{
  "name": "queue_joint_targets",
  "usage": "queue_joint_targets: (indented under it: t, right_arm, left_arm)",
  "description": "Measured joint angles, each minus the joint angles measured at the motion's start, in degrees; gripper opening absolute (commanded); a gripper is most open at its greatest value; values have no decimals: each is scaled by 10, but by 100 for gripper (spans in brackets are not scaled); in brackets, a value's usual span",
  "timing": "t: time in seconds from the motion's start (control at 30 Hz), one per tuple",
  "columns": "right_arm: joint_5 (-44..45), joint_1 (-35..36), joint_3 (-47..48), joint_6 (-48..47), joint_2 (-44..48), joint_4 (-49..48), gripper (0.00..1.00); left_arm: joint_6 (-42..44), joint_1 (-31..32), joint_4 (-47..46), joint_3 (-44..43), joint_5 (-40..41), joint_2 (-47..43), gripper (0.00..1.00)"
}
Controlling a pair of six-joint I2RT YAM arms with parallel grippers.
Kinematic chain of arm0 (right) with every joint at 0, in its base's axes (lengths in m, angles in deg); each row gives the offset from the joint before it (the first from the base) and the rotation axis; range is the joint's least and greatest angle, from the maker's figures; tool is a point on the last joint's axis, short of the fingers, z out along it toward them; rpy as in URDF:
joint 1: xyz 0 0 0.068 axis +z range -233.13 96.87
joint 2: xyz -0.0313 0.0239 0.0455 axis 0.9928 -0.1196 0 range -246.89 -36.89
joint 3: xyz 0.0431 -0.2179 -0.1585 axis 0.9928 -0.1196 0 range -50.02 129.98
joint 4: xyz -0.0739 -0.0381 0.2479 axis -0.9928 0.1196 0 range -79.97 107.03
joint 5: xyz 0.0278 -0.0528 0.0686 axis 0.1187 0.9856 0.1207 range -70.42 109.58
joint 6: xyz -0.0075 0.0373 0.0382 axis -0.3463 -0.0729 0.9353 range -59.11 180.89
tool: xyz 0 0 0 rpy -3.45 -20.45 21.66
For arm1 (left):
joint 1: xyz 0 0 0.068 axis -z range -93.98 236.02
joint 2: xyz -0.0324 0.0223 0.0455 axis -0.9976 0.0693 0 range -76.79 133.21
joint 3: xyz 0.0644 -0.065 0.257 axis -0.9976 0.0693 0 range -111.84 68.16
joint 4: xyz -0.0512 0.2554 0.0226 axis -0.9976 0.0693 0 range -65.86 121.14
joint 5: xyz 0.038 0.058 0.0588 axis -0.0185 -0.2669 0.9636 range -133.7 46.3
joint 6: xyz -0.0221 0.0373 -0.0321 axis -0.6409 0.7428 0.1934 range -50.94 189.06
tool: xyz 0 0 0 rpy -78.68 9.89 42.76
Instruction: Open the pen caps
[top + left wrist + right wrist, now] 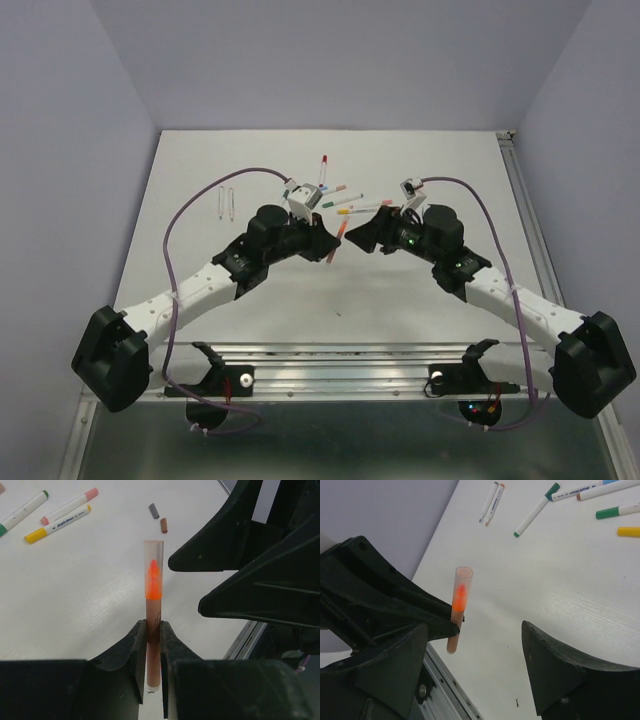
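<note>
My left gripper [153, 636] is shut on the barrel of an orange pen [153, 607] and holds it above the table. A clear cap [153, 560] still covers the pen's orange tip. My right gripper [475, 652] is open and empty, with its jaws wide apart just beside the capped end and not touching it. From above, the pen [337, 243] hangs between the left gripper [328, 245] and the right gripper [360, 234]. Two loose pen caps, one grey [154, 511] and one brown [164, 525], lie on the table beyond the pen.
Several capped pens lie on the white table behind the grippers [350, 205], and a red-tipped one [324, 165] lies farther back. Two thin pens [227, 203] lie at the left. A metal rail [340, 375] runs along the near edge.
</note>
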Motion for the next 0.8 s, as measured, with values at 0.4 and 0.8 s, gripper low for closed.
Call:
queue_joint_targets:
  t: [0.4,0.8]
  right_arm:
    - [73,30,-1,35,-46,-93,73]
    - [89,44,-1,44,-66,-93,35]
  left_arm:
    - [-16,11,-2,14,29,-3,0]
    - [-33,28,-13,14,30,1,0]
